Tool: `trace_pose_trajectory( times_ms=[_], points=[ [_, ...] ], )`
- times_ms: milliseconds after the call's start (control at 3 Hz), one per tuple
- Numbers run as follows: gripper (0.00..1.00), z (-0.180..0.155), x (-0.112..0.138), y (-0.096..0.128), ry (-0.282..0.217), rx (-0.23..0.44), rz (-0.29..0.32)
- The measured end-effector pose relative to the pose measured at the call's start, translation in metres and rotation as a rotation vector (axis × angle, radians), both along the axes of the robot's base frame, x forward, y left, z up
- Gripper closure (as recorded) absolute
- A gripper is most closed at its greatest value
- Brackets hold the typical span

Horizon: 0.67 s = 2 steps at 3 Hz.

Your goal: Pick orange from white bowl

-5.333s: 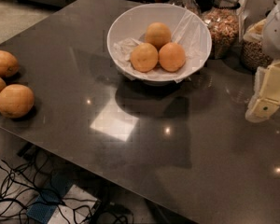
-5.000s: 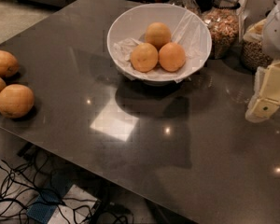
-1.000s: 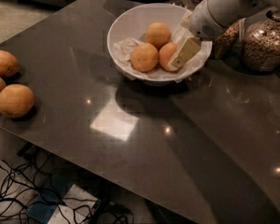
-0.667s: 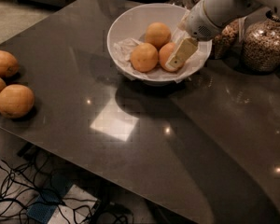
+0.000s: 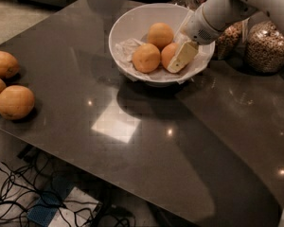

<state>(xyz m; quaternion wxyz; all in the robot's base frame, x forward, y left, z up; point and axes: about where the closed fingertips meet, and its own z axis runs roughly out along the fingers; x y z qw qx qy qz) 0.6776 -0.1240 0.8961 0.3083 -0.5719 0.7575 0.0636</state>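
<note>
Orange (image 5: 167, 54), smooth and round, lies in paper-lined white bowl (image 5: 132, 19); cream claw (image 5: 182, 56) against it, grip unclear.

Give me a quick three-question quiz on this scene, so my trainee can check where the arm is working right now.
1. How many oranges lie in the white bowl?
2. True or false: the gripper hangs over the fruit at the left edge of the table.
3. Which thing is the gripper closest to? A. a glass jar. B. the orange on the right side of the bowl. C. the bare tabletop in front of the bowl.

Key: 1. Three. 2. False, it is down inside the bowl. 3. B.
</note>
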Motion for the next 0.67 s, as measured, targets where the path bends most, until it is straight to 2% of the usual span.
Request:
trace_pose_trajectory(
  times_ms=[667],
  points=[
    [0.19,-0.022,0.010,-0.002,0.049,-0.011,-0.015]
  ],
)
